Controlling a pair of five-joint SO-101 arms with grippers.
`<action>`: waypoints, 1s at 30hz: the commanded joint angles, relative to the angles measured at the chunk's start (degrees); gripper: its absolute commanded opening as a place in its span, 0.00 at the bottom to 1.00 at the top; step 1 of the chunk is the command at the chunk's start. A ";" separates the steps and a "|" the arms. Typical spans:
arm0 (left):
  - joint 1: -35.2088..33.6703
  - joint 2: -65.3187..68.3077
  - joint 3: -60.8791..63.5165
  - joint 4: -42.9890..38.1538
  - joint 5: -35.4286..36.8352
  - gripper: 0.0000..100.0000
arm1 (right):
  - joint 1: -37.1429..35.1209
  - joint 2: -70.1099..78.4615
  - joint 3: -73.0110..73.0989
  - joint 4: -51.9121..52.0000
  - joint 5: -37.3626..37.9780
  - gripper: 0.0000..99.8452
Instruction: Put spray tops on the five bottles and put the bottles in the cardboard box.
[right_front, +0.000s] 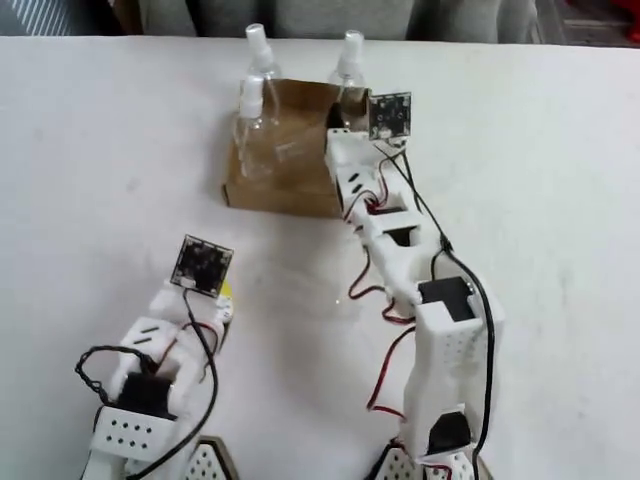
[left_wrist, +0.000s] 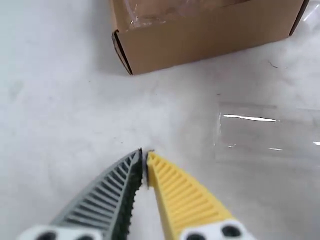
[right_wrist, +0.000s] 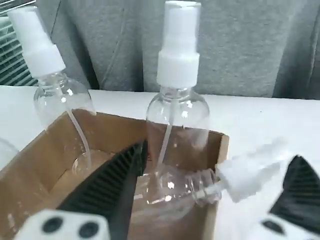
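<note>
White table (right_front: 100, 150) with cardboard box (right_front: 270, 190). Right gripper (right_wrist: 220, 152) spread wide around a bottle (right_wrist: 170, 192) lying level, spray top (right_wrist: 247, 172) pointing past the box wall. Left gripper (left_wrist: 145, 160) clenched, empty.

**A:** What do the things stand on?

**B:** A white counter (right_front: 90, 150), matte, with a few faint grey scuffs and specks. It runs from edge to edge of the high view.

**A:** And past its far edge?

**B:** At 12 o'clock a grey cloth (right_front: 330, 14) lies in soft folds along that edge. In the right wrist view it rises as a backdrop behind the counter.

**A:** The corners?

**B:** At 11 o'clock there are pale slats (right_front: 40, 12), a blind or a vent, I cannot tell which. A brown strip (right_front: 125, 12) is just beside them. At 1 o'clock something red (right_front: 600, 12) is cut off by the frame.

**A:** The light?

**B:** Even and soft, and the shadows on the counter are faint.
</note>
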 joint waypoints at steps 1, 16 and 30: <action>-0.57 -0.40 -0.26 -0.26 -0.26 0.02 | 0.04 -2.59 -0.53 1.36 -0.44 0.37; -0.57 -0.40 -0.26 -0.18 -0.26 0.02 | 1.63 -11.47 -0.44 15.69 -1.05 0.37; -0.57 -0.40 -0.26 -0.18 -0.26 0.02 | 1.10 -24.31 -0.79 39.43 -9.93 0.37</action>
